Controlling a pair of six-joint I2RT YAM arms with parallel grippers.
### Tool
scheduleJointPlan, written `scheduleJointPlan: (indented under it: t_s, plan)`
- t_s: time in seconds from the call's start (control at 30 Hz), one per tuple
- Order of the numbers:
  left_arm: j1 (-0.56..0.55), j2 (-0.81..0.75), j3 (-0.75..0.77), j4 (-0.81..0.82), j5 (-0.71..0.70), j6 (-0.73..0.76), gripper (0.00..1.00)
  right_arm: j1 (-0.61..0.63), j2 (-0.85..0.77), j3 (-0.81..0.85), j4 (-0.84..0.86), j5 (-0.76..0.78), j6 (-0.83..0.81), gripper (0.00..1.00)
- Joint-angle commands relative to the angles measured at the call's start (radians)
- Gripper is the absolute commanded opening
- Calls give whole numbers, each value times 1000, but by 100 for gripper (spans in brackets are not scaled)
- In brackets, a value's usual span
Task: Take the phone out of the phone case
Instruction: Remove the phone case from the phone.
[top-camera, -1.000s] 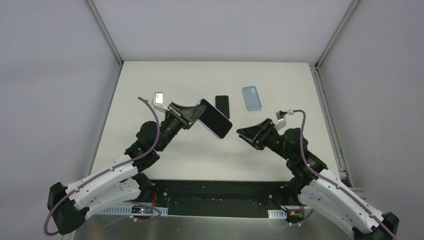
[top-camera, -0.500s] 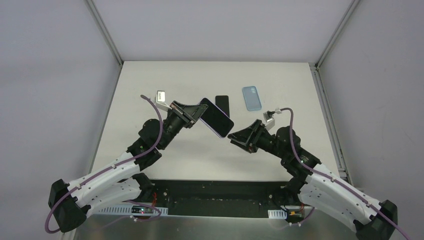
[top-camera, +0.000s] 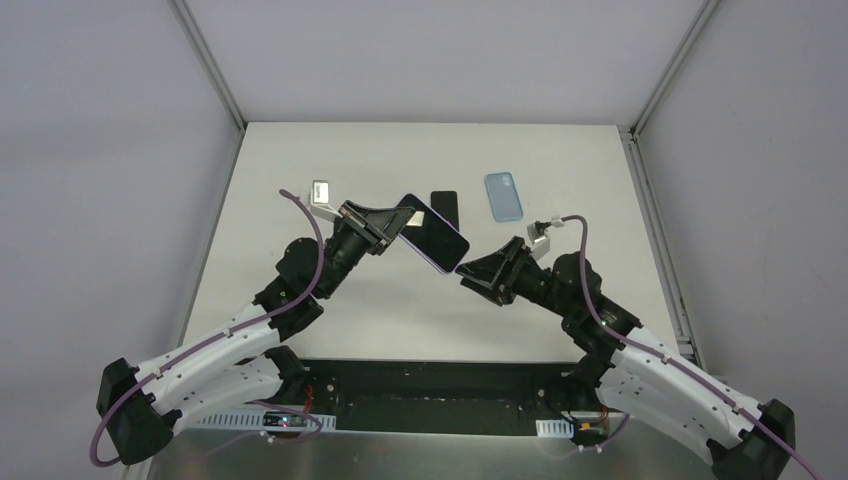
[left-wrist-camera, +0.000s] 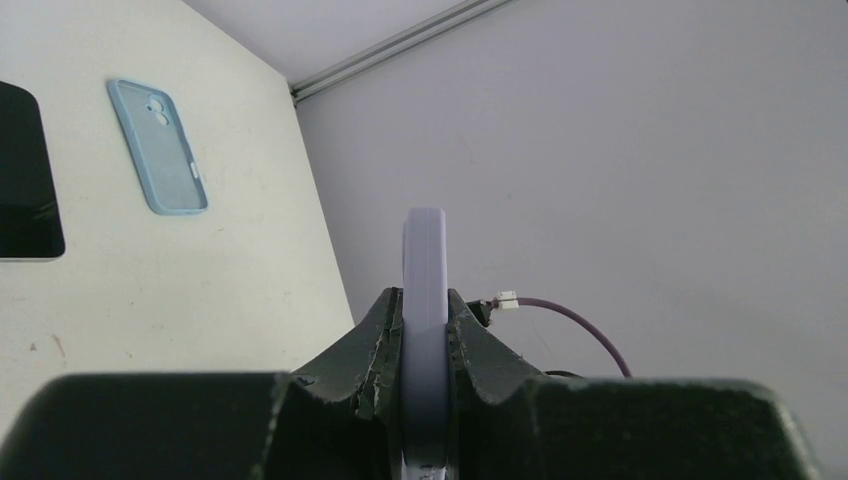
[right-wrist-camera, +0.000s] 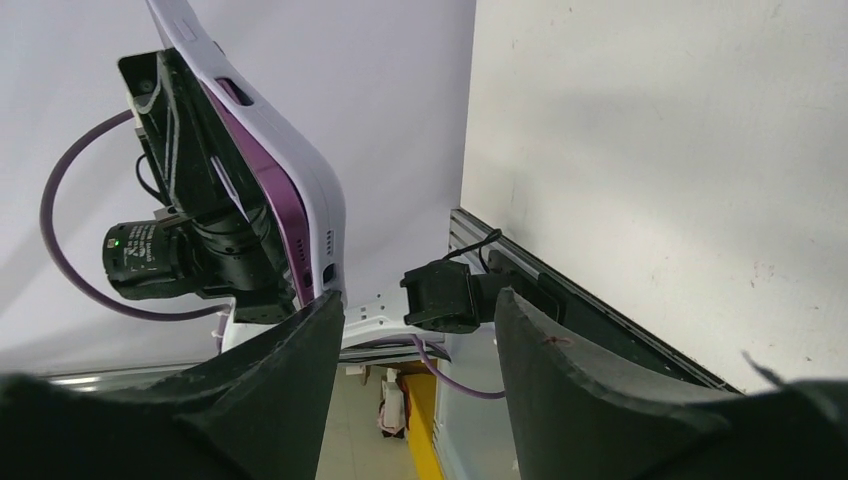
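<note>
Phone (top-camera: 435, 236) corner just beside right claw (top-camera: 467, 279)

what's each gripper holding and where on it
The left gripper clamps the cased phone by one short end, across its faces. The right gripper is open, holding nothing.

Glossy phone screen (top-camera: 437, 238), matt lilac case (left-wrist-camera: 424, 300)

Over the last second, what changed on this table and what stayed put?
The right claw swung left toward the cased phone and ended close to its lower corner, with its jaws open and empty. The left claw kept the cased phone clamped in the air and barely shifted. The black phone and blue case lay unmoved.
</note>
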Motion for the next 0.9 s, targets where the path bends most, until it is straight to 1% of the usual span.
scheduleJointPlan:
  t_s: [0.0,0.6,0.87]
  plan:
    - [-7,-25,44,104,3,-24,0,11,-43,19,66,11,5,61]
    - [-7,-35,49,104,6,-20,0,17,-78,18,24,12,-27,62]
    - [-7,-27,63,104,22,-24,0,16,-47,40,21,28,-18,56]
